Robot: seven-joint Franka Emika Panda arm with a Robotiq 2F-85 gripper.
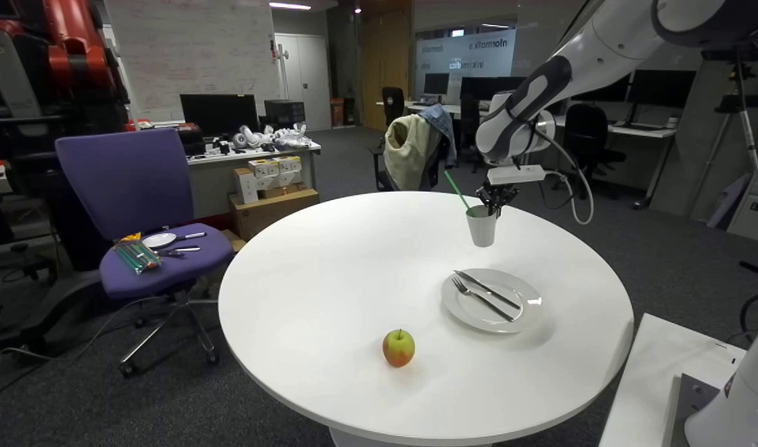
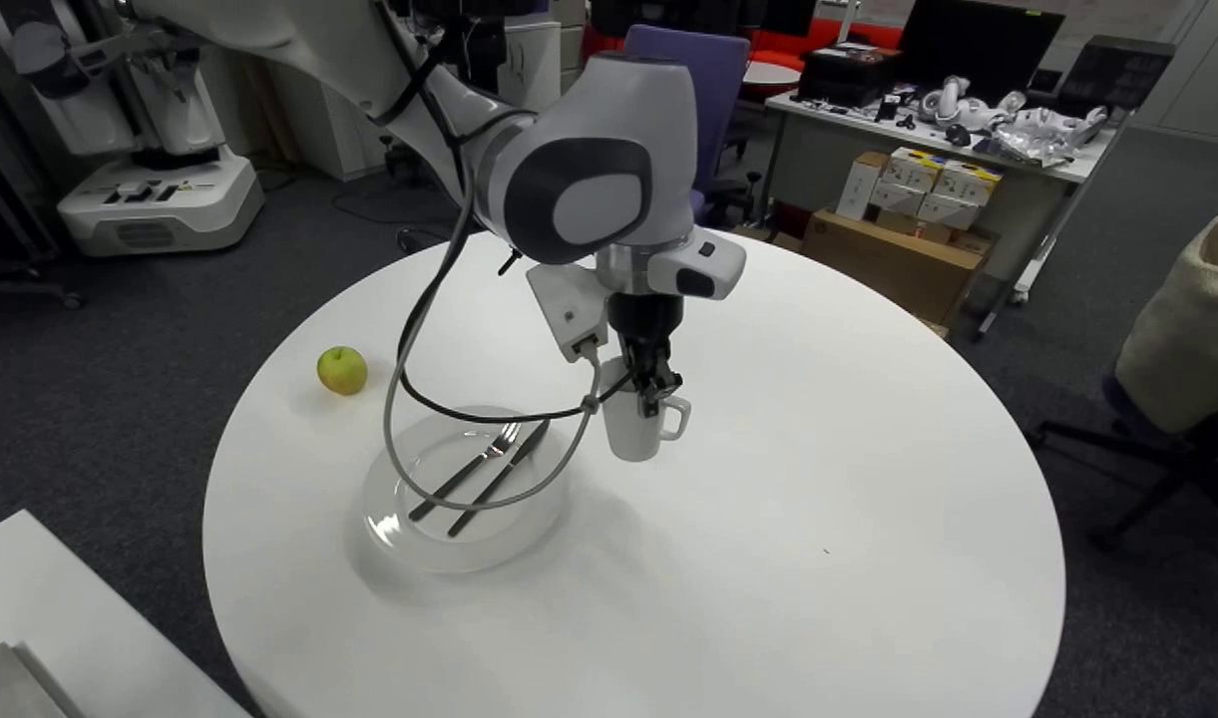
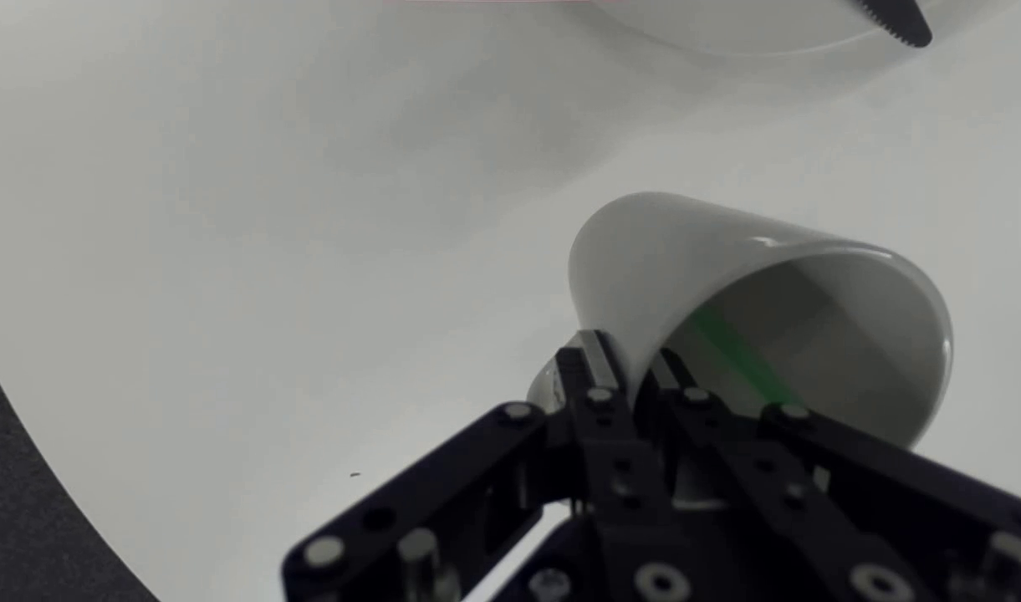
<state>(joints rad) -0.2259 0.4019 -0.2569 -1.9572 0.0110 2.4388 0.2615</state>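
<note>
Arm (image 1: 593, 56) extended, fingers (image 3: 600, 435) pointing downward, nearly together

i see an apple (image 1: 398, 348) on the table (image 1: 329, 267) | fork (image 1: 490, 305) and knife (image 1: 487, 289) side by side on a plate (image 1: 470, 317) | purple chair (image 1: 130, 180) | small boxes (image 1: 268, 182) atop a carton (image 1: 276, 211)

White mug (image 1: 482, 231), nearly upright above the table (image 1: 329, 279) — slanted green straw (image 1: 458, 192) inside.

Mug (image 2: 629, 427): ceramic-looking, smooth, glossy. Gripper (image 3: 631, 359): matt, with shiny metal screw heads (image 3: 324, 551). Straw (image 1: 456, 190): plastic-looking. Plate (image 1: 470, 314): smooth, glossy. Fork (image 1: 484, 301): metal, polished. Knife (image 1: 487, 289): metal. Table (image 1: 323, 279): smooth, faint sheen. Apple (image 2: 341, 372), near the table's edge: smooth skin. Purple chair (image 1: 127, 180): cloth-covered, matt. Cream garment (image 1: 406, 149): matt, fleecy cloth. Carton (image 1: 276, 212): matt cardboard.
</note>
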